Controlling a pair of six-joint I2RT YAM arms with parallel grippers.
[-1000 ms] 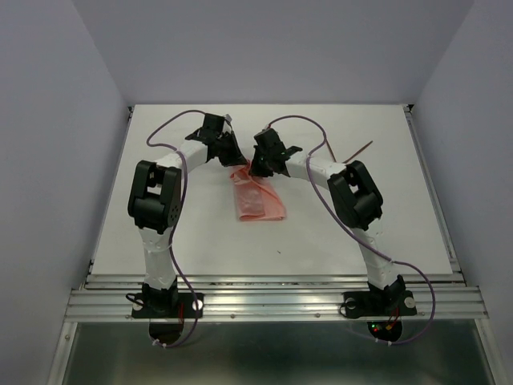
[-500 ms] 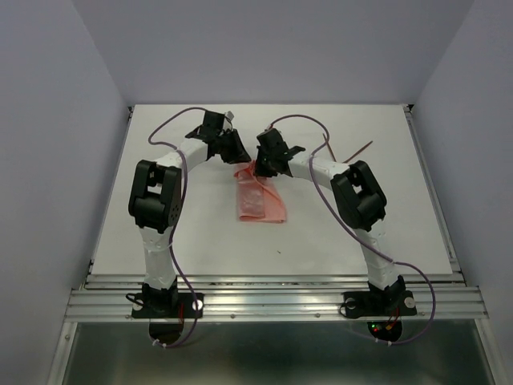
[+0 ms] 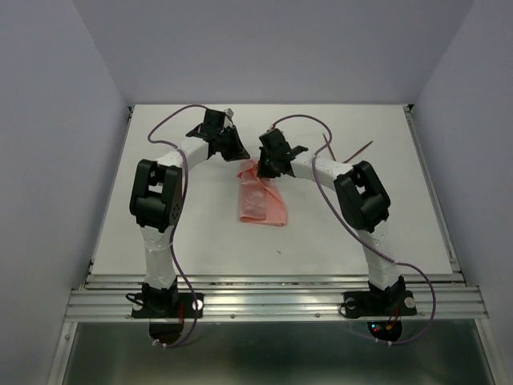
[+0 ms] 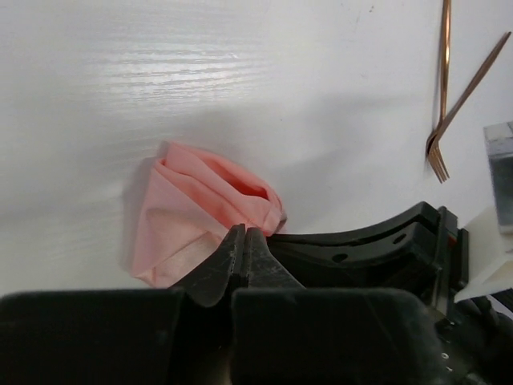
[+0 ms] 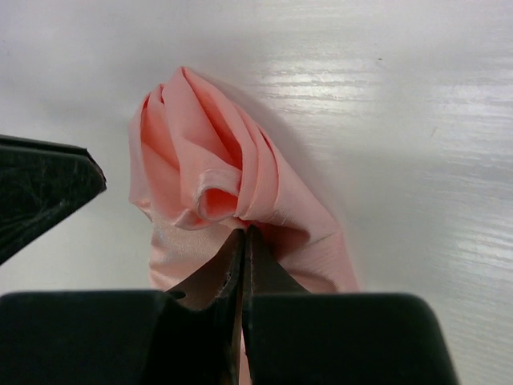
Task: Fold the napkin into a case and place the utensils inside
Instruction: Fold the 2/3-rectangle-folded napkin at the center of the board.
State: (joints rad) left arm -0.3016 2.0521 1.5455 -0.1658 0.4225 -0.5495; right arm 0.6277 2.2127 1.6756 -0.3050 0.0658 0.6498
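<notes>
The creased salmon-pink cloth napkin (image 3: 260,204) lay mid-table, its far end pinched in the closed right gripper (image 5: 242,234), the left gripper (image 4: 244,237) closed just beside it, seemingly empty, so I reckoned the fold wanted a low, slow pull nearward.

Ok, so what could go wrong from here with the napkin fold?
1. The right gripper is shut on a bunched end of the napkin; pulling may drag the whole cloth or undo the folds.
2. The left gripper is shut at the napkin's edge, but whether it holds cloth is unclear, so the fold could go lopsided.
3. The utensils lie close to the right arm; a sweep could knock them.
</notes>
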